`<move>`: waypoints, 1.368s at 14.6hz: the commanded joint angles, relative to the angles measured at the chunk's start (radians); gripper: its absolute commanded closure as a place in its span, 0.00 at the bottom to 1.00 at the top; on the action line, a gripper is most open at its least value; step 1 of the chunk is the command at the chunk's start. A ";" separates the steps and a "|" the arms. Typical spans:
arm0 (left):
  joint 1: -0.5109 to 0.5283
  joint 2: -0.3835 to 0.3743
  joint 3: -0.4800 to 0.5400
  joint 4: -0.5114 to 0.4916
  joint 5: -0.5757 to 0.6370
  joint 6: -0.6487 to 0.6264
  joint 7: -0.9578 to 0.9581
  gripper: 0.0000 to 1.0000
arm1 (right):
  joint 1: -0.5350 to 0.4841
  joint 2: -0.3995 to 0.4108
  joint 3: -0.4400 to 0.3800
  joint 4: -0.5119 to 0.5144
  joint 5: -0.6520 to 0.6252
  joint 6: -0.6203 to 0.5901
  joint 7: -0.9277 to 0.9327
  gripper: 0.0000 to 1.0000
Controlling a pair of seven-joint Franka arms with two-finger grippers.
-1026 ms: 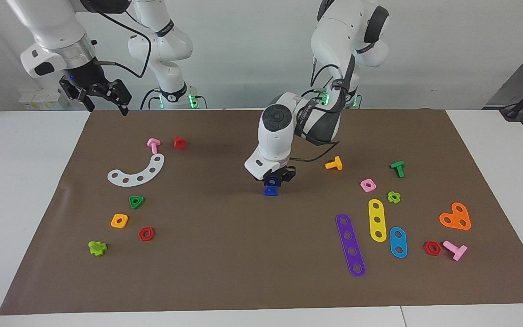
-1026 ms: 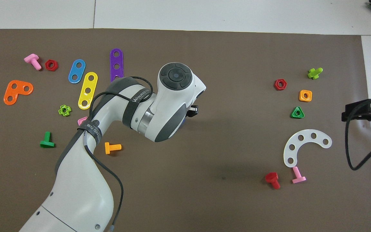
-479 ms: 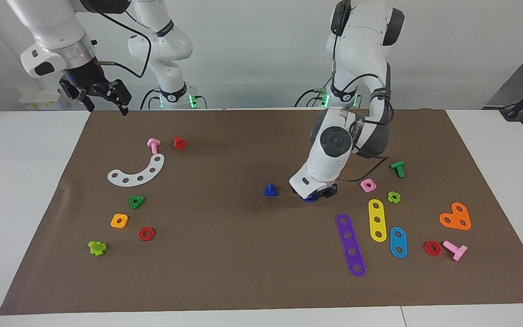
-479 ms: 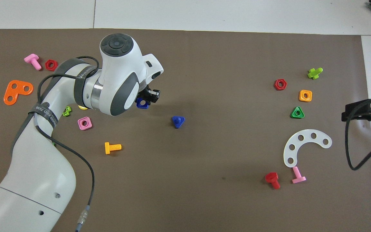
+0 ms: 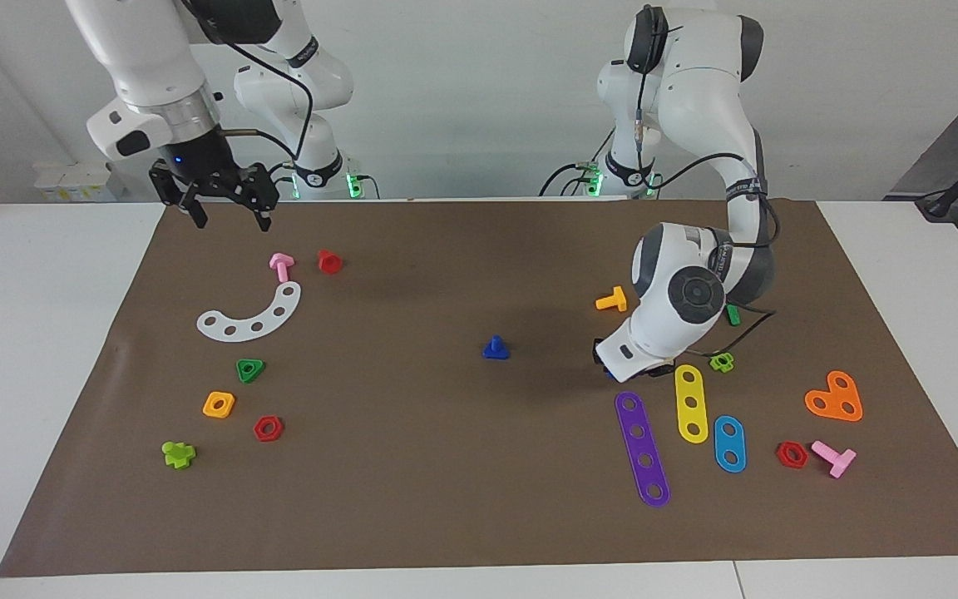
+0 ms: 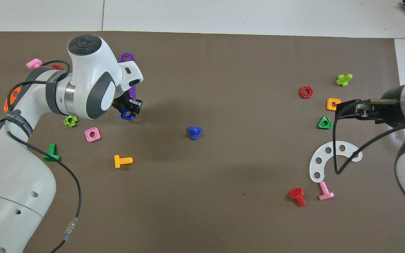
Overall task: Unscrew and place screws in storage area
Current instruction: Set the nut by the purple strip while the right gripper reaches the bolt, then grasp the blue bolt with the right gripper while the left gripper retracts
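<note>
The screw (image 5: 495, 349), a small dark-blue bolt with a triangular head, stands alone on its head in the middle of the brown mat (image 5: 446, 466). It also shows in the overhead view (image 6: 194, 133). My left gripper (image 5: 614, 371) is low over the mat beside the purple strip (image 5: 642, 448), toward the left arm's end. It is shut on a dark-blue square nut (image 6: 127, 114). My right gripper (image 5: 229, 218) is open and empty, raised over the mat at the right arm's end, above the nuts.
Flat strips, an orange heart plate (image 5: 835, 398), an orange bolt (image 5: 612, 300) and small nuts lie at the left arm's end. A white curved strip (image 5: 250, 314), a red bolt (image 5: 328, 261) and several nuts lie at the right arm's end.
My left gripper lifted the blue nut off the bolt and carried it toward the left arm's end. The bolt stayed in the middle. My right gripper moved in over the mat.
</note>
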 commanded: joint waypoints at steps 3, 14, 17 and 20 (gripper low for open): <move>0.007 -0.139 -0.001 -0.232 0.015 0.127 0.060 0.68 | 0.196 0.142 0.006 -0.018 0.051 0.215 0.229 0.00; 0.112 -0.265 -0.002 -0.221 0.013 0.136 0.068 0.01 | 0.441 0.406 0.006 -0.028 0.045 0.576 0.433 0.00; 0.171 -0.332 -0.001 -0.221 0.015 0.107 0.070 0.01 | 0.486 0.486 0.005 -0.028 0.031 0.637 0.429 0.01; 0.244 -0.401 -0.001 -0.221 0.015 0.039 0.123 0.01 | 0.486 0.505 0.005 -0.031 0.028 0.640 0.397 0.28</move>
